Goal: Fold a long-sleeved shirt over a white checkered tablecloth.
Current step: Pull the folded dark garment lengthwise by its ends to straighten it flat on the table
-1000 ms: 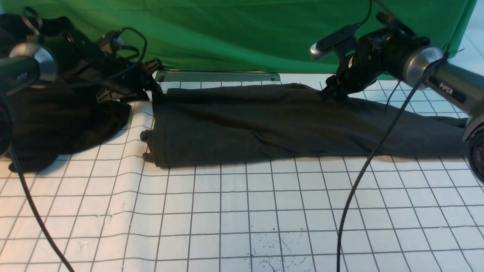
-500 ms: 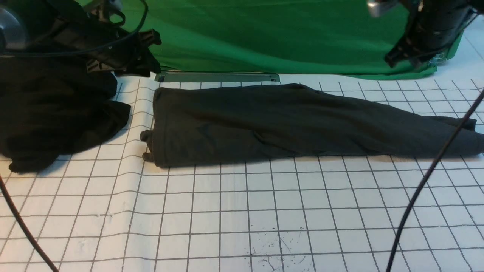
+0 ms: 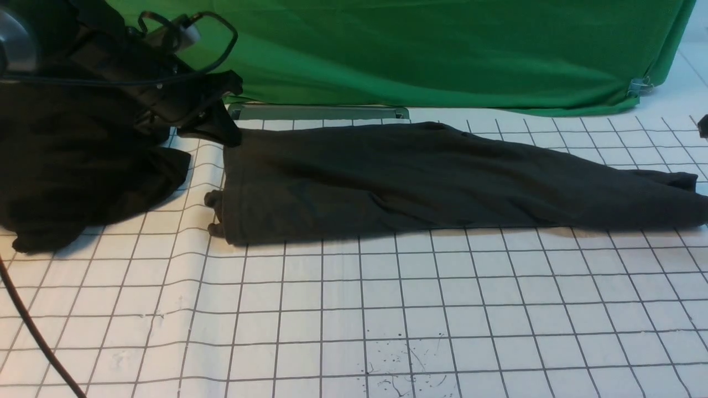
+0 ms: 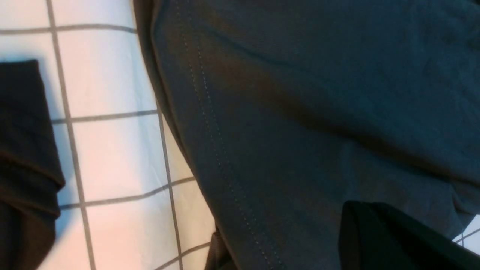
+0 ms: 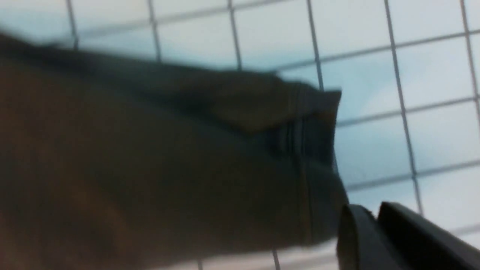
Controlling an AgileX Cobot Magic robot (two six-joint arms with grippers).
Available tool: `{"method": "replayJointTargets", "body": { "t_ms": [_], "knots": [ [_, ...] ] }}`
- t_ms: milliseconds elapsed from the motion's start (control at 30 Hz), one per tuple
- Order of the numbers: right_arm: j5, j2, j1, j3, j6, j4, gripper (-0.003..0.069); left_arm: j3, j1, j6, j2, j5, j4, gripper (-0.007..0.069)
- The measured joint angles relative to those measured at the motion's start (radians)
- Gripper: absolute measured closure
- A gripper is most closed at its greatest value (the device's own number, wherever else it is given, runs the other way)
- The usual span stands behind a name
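Front view: the shirt (image 3: 420, 177) lies as a long band on the far side of the tablecloth (image 3: 354, 298). It looks soft and limp, so grip the corners. Left claw (image 3: 224, 132) is clenched at its far-left corner, perhaps pinching cloth. Right claw (image 5: 369, 212) is too blurred to tell.

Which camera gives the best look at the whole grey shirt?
The front view: the long-sleeved shirt lies there nearly whole, a long folded band on the white checkered tablecloth. The left wrist view shows only a close patch with a stitched seam; the right wrist view shows just one blurred end.
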Motion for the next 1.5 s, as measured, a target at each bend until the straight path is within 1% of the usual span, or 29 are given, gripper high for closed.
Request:
{"method": "replayJointTargets", "body": {
  "t_ms": [100, 133, 200, 267, 333, 400, 467, 500, 533, 600, 633, 733, 933, 1067, 1200, 1333, 1367, 1433, 1500],
  "knots": [
    [-0.038, 0.047, -0.018, 0.000, -0.004, 0.039, 0.0467, 0.000, 0.000, 0.001, 0.000, 0.000, 0.000, 0.0623],
    [-0.045, 0.070, -0.019, 0.000, -0.006, 0.044, 0.0410, 0.000, 0.000, 0.001, 0.000, 0.000, 0.000, 0.0623],
    [-0.055, 0.098, -0.019, 0.000, -0.007, 0.051, 0.0359, 0.000, 0.000, 0.001, 0.000, -0.003, 0.000, 0.0623],
    [-0.058, 0.121, -0.019, 0.000, -0.010, 0.056, 0.0342, 0.000, 0.000, 0.001, 0.000, -0.008, 0.000, 0.0623],
    [-0.058, 0.140, -0.019, 0.001, -0.013, 0.057, 0.0347, 0.000, 0.000, 0.001, 0.000, -0.010, 0.000, 0.0623],
    [-0.058, 0.153, -0.019, 0.002, -0.019, 0.058, 0.0380, 0.000, 0.000, 0.001, 0.000, -0.014, 0.000, 0.0623],
    [-0.058, 0.156, -0.019, 0.002, -0.027, 0.063, 0.0439, 0.000, 0.000, 0.002, 0.000, -0.018, 0.000, 0.0623],
    [-0.058, 0.156, -0.019, 0.002, -0.030, 0.063, 0.0451, 0.000, 0.000, 0.002, 0.000, -0.018, 0.000, 0.0623],
    [-0.058, 0.156, -0.019, 0.002, -0.042, 0.066, 0.0502, 0.000, 0.000, 0.002, 0.000, -0.018, 0.000, 0.0623],
    [-0.054, 0.156, -0.018, 0.001, -0.054, 0.069, 0.0559, 0.000, 0.000, 0.002, 0.000, -0.018, 0.000, 0.0623],
    [-0.044, 0.156, -0.018, -0.003, -0.062, 0.069, 0.0608, 0.000, 0.000, 0.002, 0.000, -0.018, 0.000, 0.0623],
    [-0.002, 0.157, -0.018, -0.035, -0.083, 0.066, 0.0641, 0.000, 0.000, 0.002, 0.000, -0.018, 0.000, 0.0623],
    [0.117, 0.162, -0.018, -0.190, -0.096, 0.060, 0.0645, 0.000, 0.000, 0.002, 0.000, -0.018, 0.000, 0.0623],
    [0.158, 0.161, -0.018, -0.280, -0.096, 0.061, 0.0645, 0.000, 0.000, 0.002, 0.000, -0.021, -0.013, 0.0623],
    [0.123, 0.163, -0.018, -0.288, -0.096, 0.057, 0.0645, 0.000, 0.000, 0.002, 0.000, -0.033, -0.019, 0.0623],
    [0.021, 0.197, -0.018, -0.276, -0.092, 0.039, 0.0631, 0.000, 0.000, 0.002, 0.000, -0.041, -0.020, 0.0623],
    [0.018, 0.199, -0.018, -0.275, -0.092, 0.037, 0.0629, 0.000, 0.000, 0.002, 0.000, -0.042, -0.020, 0.0623],
    [-0.009, 0.237, -0.018, -0.268, -0.076, 0.018, 0.0571, 0.000, 0.000, 0.002, 0.000, -0.043, -0.020, 0.0623],
    [-0.014, 0.265, -0.018, -0.267, -0.060, -0.001, 0.0489, 0.000, 0.000, 0.002, 0.000, -0.043, -0.020, 0.0623]
  ]
}}
